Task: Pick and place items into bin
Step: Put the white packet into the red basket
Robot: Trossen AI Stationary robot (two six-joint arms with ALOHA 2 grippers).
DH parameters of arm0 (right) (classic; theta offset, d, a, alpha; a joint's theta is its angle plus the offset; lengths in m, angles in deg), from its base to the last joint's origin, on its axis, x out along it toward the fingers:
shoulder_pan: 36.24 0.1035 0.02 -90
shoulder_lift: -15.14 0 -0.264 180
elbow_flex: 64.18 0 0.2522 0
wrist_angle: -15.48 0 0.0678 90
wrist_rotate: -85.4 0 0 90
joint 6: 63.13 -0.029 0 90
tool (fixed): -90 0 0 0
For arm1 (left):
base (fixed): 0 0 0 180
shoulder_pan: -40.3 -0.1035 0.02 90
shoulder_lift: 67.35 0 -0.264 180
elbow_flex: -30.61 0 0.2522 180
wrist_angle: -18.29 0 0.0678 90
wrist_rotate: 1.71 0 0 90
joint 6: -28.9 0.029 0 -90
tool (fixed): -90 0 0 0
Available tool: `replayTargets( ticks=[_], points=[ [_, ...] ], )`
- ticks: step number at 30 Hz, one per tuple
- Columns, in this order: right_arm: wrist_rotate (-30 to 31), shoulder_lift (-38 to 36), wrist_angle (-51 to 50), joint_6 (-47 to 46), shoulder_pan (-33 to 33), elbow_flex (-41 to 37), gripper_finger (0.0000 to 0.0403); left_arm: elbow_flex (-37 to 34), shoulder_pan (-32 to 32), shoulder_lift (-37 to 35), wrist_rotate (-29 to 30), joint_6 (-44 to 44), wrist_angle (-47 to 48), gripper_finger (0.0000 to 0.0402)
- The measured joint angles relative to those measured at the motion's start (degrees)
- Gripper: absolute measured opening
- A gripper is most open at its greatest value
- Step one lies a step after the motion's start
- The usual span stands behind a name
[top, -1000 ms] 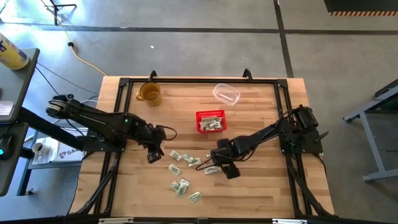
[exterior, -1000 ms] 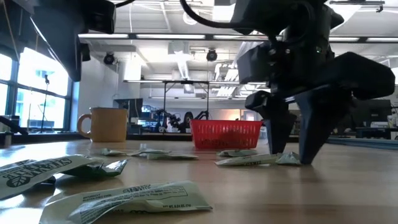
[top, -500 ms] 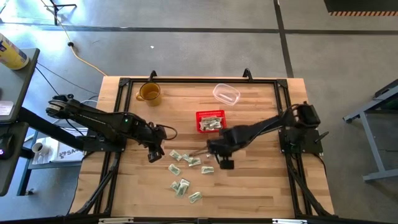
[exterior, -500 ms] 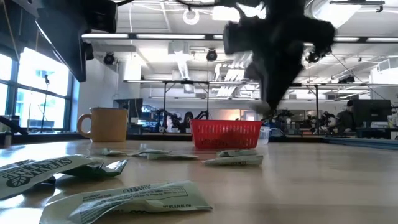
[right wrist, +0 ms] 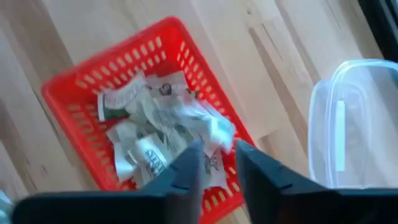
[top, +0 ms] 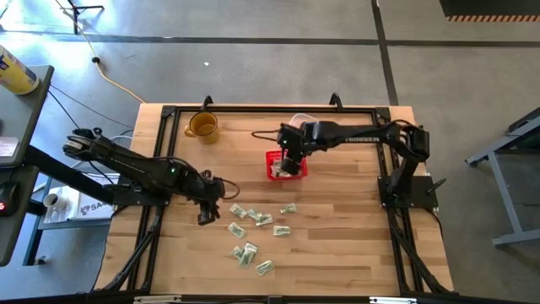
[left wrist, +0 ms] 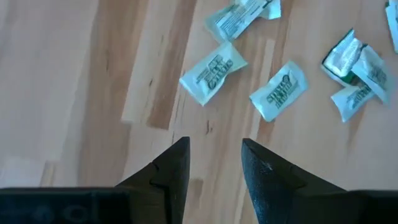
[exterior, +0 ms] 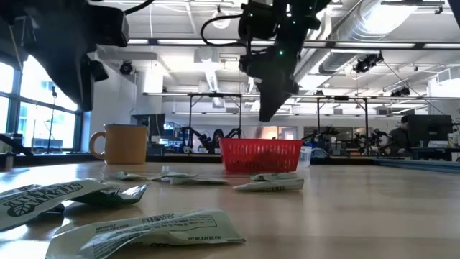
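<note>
Our right gripper [top: 291, 160] is hanging right over the red basket [top: 275, 173], well above its rim going by the low view. Its jaws are only a narrow slot apart, and in the wrist view we can't tell if anything is pinched between them. Straight below them sits a crumpled heap of small packets filling most of the basket floor, with the slatted walls all around. Just off to one side of those jaws is the clear plastic container [right wrist: 354, 121], close to the basket but not touching.

Our left gripper [left wrist: 214, 163] hovers low over bare wood, jaws a little apart with nothing between them. Ahead of those jaws lie loose small packets, scattered and mostly apart from each other, plenty of open tabletop [top: 354, 245] around. The amber mug [top: 202, 127] sits well away.
</note>
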Motion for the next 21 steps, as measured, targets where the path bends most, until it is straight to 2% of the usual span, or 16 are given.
replayTargets(
  ticks=[5,10,14,17,21],
  points=[
    [-2.83,0.00,-1.75,0.00,0.91,0.01,0.0207,-5.23,1.09,0.14,1.44,3.26,-11.71,0.0179],
    [-3.71,-0.05,-5.11,5.40,6.43,0.01,0.0303,-9.55,1.07,2.99,1.65,16.54,-24.92,0.0179],
    [0.52,-0.07,-9.75,6.65,12.78,0.01,0.0350,-9.83,0.93,7.91,0.91,26.28,-29.00,0.0180],
    [3.76,-0.09,-12.78,4.09,16.56,0.01,0.0371,-9.77,0.93,11.82,0.76,27.59,-31.81,0.0190],
    [4.15,-0.09,-14.53,-1.76,19.54,0.01,0.0384,-9.74,0.89,16.50,2.59,28.92,-33.23,0.0229]
  ],
)
